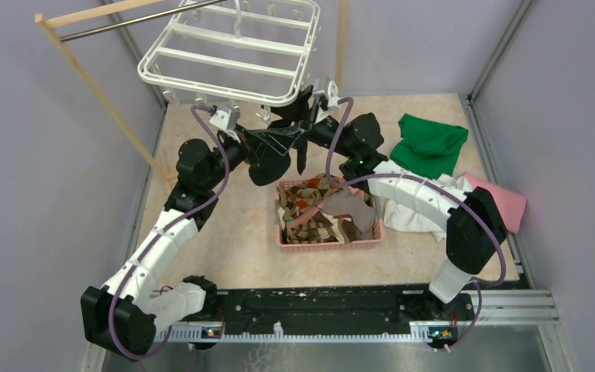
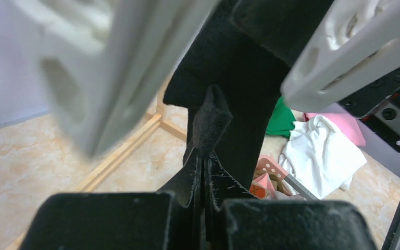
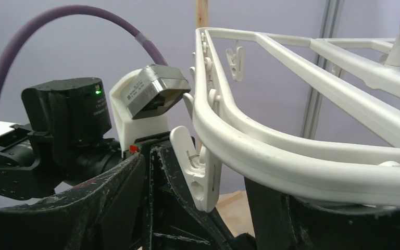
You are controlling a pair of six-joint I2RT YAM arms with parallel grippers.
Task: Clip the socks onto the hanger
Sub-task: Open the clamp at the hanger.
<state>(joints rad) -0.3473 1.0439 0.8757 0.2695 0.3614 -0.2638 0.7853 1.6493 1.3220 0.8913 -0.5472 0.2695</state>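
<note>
Left gripper [image 2: 204, 174] is clamped on the black sock [image 2: 229, 88]; the sock runs up from the pinch to just under the hanger [image 3: 271, 156] edge. Right gripper [image 3: 200, 208] has its jaws wide, straddling a clip [image 3: 200, 172] that hangs off the hanger rim; can't tell if either finger touches it. Grippers sit nose to nose under the hanger's near edge. Other socks [image 1: 310, 209] are in the pink basket [image 1: 329, 242], below both grippers and toward the arm bases.
</note>
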